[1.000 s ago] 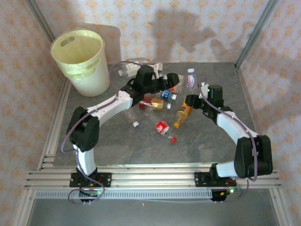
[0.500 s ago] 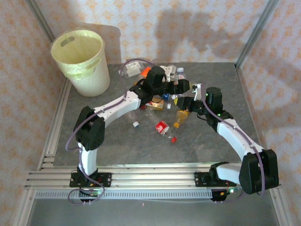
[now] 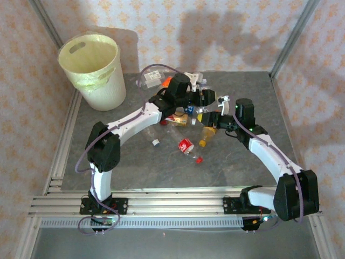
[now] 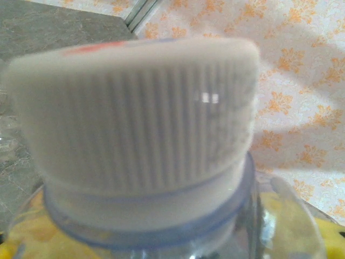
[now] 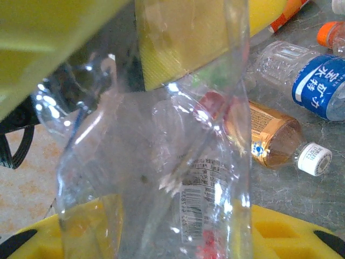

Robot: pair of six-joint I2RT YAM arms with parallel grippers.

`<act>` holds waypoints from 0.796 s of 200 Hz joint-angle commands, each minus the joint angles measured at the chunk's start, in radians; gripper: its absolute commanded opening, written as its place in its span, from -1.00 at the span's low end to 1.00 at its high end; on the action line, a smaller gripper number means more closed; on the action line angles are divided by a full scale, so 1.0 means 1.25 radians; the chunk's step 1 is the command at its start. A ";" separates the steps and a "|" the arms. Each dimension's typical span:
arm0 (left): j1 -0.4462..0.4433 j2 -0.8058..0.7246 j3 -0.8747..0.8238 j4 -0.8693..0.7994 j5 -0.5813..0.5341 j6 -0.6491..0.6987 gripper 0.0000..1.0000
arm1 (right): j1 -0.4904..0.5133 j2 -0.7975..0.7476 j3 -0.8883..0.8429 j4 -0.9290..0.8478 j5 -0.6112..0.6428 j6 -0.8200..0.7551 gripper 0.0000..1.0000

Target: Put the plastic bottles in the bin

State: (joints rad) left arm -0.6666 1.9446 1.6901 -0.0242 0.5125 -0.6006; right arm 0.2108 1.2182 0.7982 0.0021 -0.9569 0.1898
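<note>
Pale pink wallpaper (image 3: 161, 21) with an orange floral print covers the walls at top and both sides, with soft dark shadows across the upper centre. A grey marbled tabletop (image 3: 135, 167) fills the middle, framed by aluminium posts (image 3: 295, 35) and by rails (image 3: 178, 204) along the bottom.

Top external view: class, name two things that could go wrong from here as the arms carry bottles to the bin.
1. The left gripper and right gripper stand close together, and the bin is far to the left, so they may collide heading there.
2. The right gripper is shut on a crushed clear bottle; its thin, crumpled wall might slip free during the carry.
</note>
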 commanded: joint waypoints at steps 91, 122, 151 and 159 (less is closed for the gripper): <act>0.017 0.018 0.012 -0.038 -0.078 -0.024 -0.01 | 0.006 -0.197 0.045 -0.295 0.230 -0.173 0.98; 0.024 0.002 -0.013 -0.046 -0.142 -0.036 -0.01 | 0.006 -0.270 0.034 -0.308 0.444 -0.122 0.98; 0.038 -0.067 -0.047 -0.079 -0.224 -0.041 0.00 | 0.006 -0.323 -0.023 -0.238 0.587 -0.037 0.98; 0.052 -0.081 -0.048 -0.100 -0.230 -0.048 0.00 | 0.006 -0.330 -0.040 -0.210 0.626 -0.007 0.98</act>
State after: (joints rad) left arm -0.6357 1.9560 1.6501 -0.0826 0.3260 -0.6357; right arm 0.2134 0.8398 0.8112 -0.3386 -0.4095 0.0692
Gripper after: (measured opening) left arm 0.502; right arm 0.992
